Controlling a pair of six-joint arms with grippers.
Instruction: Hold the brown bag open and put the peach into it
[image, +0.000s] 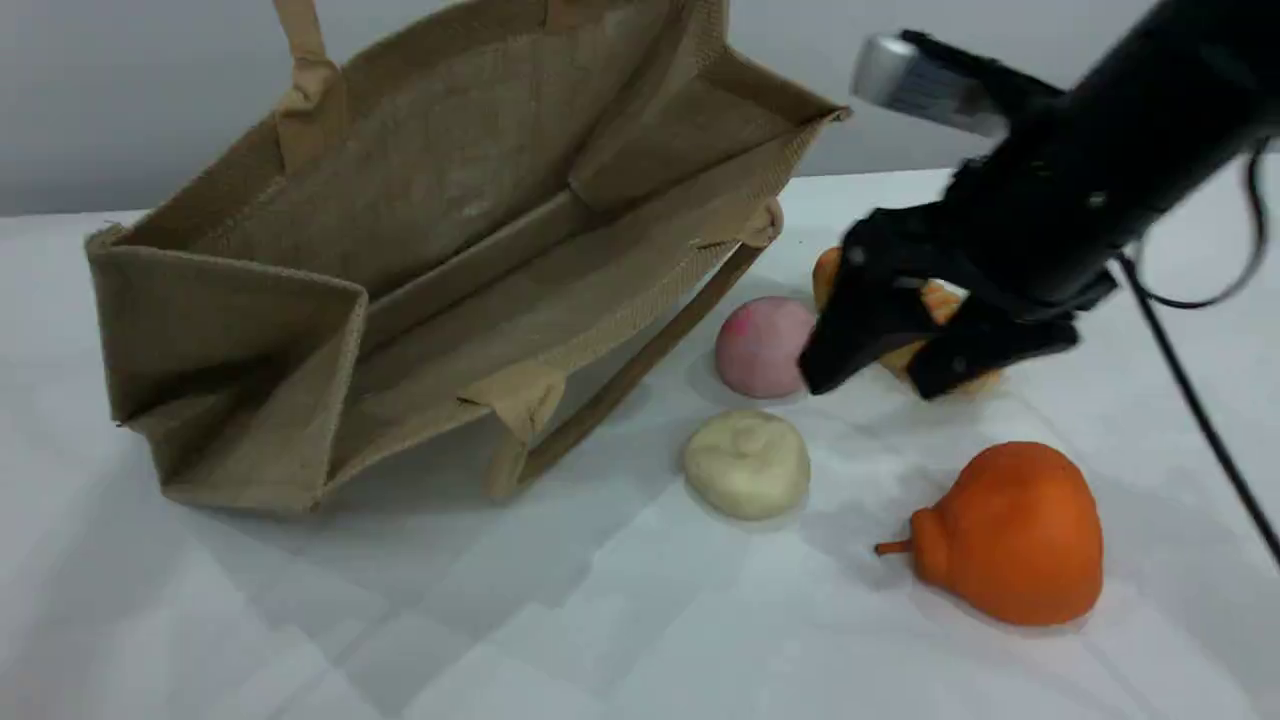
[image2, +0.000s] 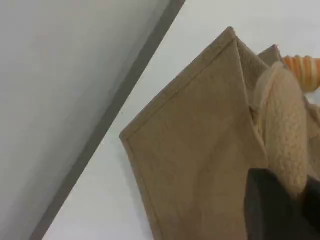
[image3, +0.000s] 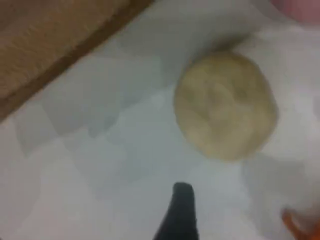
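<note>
The brown bag (image: 430, 260) lies tilted on the white table with its mouth gaping toward the camera. One beige handle (image: 305, 60) is pulled up past the top edge. In the left wrist view that handle (image2: 282, 125) runs down into my left gripper's dark fingertip (image2: 272, 205), which is shut on it. The pale-pink peach (image: 760, 345) rests on the table just right of the bag. My right gripper (image: 875, 372) hovers open, close to the peach's right side, holding nothing. The right wrist view shows one fingertip (image3: 180, 215) and only a pink sliver of the peach (image3: 300, 6).
A cream-white lumpy ball (image: 747, 463) sits in front of the peach and shows in the right wrist view (image3: 225, 105). An orange pear-shaped fruit (image: 1010, 535) lies front right. A striped orange item (image: 935, 300) is partly hidden behind my right gripper. The bag's second handle (image: 610, 390) trails on the table.
</note>
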